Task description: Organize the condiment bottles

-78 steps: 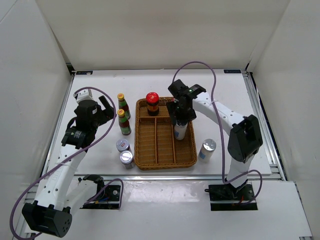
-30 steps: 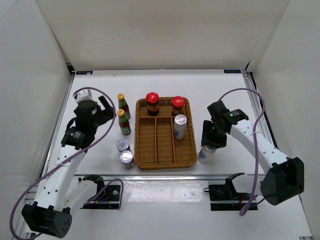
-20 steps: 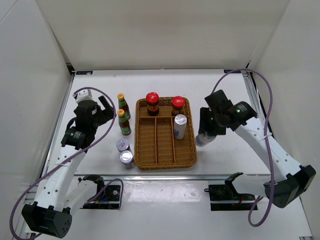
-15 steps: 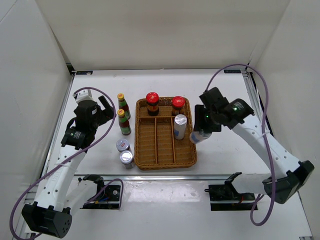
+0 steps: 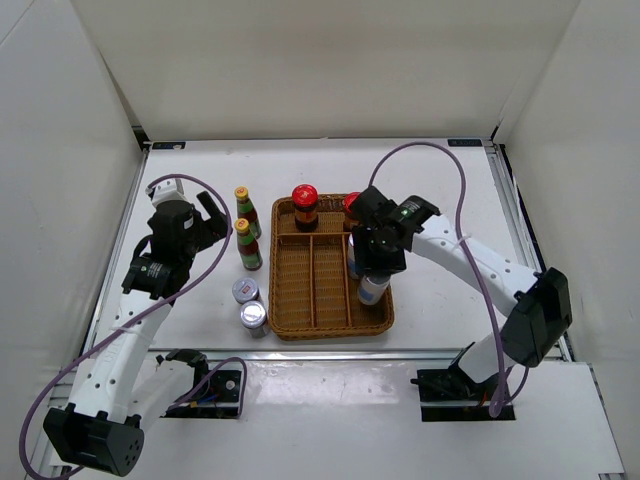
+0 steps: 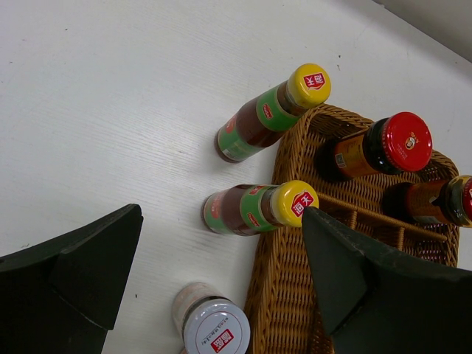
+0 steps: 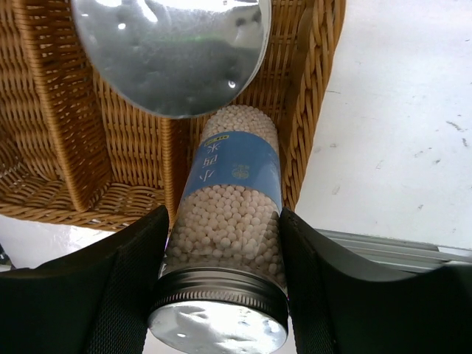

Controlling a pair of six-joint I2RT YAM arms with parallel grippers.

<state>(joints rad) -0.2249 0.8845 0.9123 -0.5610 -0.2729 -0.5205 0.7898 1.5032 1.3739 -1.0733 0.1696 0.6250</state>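
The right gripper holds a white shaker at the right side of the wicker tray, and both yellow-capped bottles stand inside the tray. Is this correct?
Not quite. Both yellow-capped bottles stand on the table outside the wicker tray, by its left rim, as the left wrist view shows. The right gripper does hold a white shaker at the tray's right side.

From above, my right arm (image 5: 470, 255) covers only the top of the gripped shaker (image 5: 372, 291) and half of the right red-capped jar (image 5: 350, 204). Labels there are too small to read. In my right wrist view the second shaker (image 7: 171, 51) is a blurred silver top cut by the upper edge. It leaves the gripped shaker's foot in view, but I cannot tell whether that touches the wicker tray (image 7: 44, 110). My left wrist view clips the short jar (image 6: 214, 333) at the bottom edge, and my left jaws are dark blurs.
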